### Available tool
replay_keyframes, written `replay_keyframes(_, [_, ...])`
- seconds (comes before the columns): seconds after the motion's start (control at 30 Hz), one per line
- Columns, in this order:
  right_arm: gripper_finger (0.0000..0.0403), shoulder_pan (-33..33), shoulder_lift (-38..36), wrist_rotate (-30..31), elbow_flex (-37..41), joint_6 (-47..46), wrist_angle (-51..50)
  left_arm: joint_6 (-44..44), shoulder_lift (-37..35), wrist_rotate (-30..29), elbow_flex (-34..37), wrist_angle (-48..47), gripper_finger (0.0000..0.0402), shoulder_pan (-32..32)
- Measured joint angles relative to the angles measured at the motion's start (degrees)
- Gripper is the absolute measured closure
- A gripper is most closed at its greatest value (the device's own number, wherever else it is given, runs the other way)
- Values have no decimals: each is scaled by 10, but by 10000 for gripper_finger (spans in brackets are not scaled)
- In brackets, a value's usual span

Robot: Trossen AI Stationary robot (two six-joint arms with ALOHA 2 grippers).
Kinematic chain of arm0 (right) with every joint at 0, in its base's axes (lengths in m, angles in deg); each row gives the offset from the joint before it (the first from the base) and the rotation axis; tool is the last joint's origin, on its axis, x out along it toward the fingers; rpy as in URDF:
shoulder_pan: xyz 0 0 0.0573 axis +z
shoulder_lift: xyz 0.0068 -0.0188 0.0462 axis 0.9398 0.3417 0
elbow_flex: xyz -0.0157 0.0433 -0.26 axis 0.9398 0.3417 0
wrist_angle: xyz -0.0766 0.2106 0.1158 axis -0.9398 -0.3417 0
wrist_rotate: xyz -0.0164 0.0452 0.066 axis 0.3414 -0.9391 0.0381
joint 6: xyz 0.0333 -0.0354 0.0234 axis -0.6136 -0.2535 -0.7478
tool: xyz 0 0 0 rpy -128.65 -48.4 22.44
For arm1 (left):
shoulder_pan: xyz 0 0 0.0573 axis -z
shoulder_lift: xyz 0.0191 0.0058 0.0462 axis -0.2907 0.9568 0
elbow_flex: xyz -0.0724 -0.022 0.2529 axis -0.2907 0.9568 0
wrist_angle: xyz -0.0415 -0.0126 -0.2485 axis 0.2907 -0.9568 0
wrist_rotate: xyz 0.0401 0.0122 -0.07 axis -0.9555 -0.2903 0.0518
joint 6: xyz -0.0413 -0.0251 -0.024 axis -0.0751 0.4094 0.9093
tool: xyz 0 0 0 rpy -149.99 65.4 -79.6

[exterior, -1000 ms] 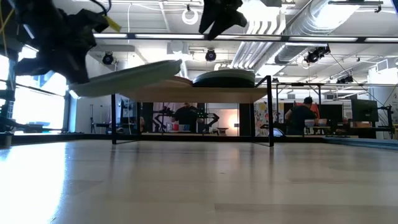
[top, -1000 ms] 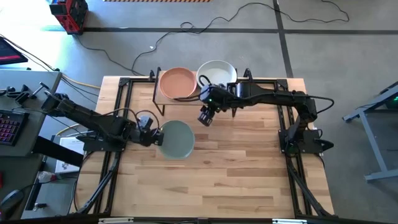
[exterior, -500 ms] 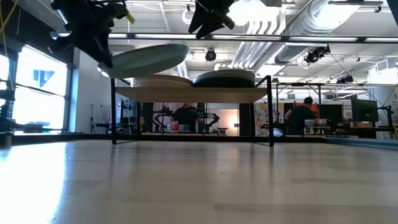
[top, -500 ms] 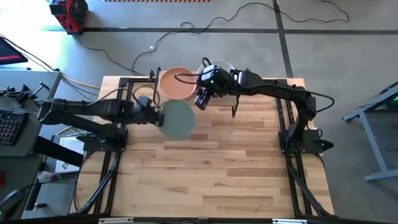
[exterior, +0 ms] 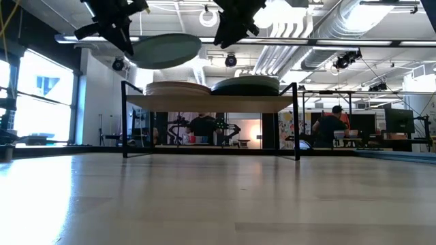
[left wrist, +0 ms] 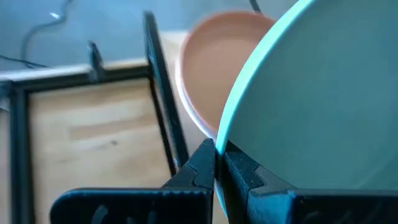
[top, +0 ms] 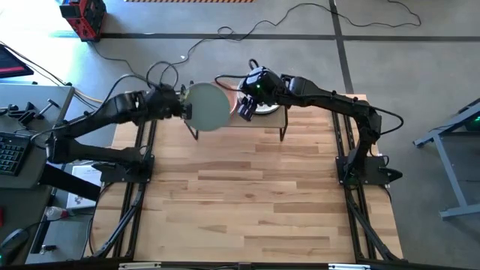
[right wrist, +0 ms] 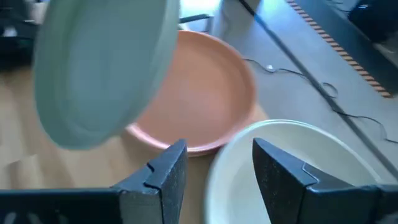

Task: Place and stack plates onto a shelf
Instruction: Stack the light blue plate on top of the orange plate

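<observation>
High view: left gripper point(top: 182, 110) clamped on rim of green plate point(top: 206, 106), held tilted above peach plate point(right wrist: 202, 99) at left end of shelf point(exterior: 204, 102), likely for stacking. Right gripper point(top: 245, 107) spread apart, empty, hovering over whitish plate point(right wrist: 292, 168) at right end. Plates round, shallow, rimmed, matte. Shelf light wood, thin black legs.

Robotics lab or industrial workshop space. Upper part of low view: exposed silver ventilation ducts point(exterior: 354, 27) and bare ceiling, no panelling. Centre background: dark robot arm rig on far bench point(exterior: 204, 127); right background: seated person in dark top point(exterior: 332, 124) among monitors. High view: grey concrete floor with black tape lines point(top: 341, 41), loose black cables point(top: 300, 15), red equipment case point(top: 82, 16) upper left, keyboard with red backlight point(top: 9, 156) at left edge.
</observation>
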Motion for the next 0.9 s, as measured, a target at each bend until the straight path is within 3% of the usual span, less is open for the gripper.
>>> replay_keyframes(0.37, [242, -47, 0, 28, 0, 0, 0, -81, 69, 38, -60, 13, 401, -125])
replay_keyframes(0.7, [242, -58, 0, 26, 0, 0, -18, -131, 168, 164, -144, -1, 401, -217])
replay_keyframes(0.9, [242, -58, 0, 26, 0, 0, -43, -131, 197, 216, -152, -10, 401, -244])
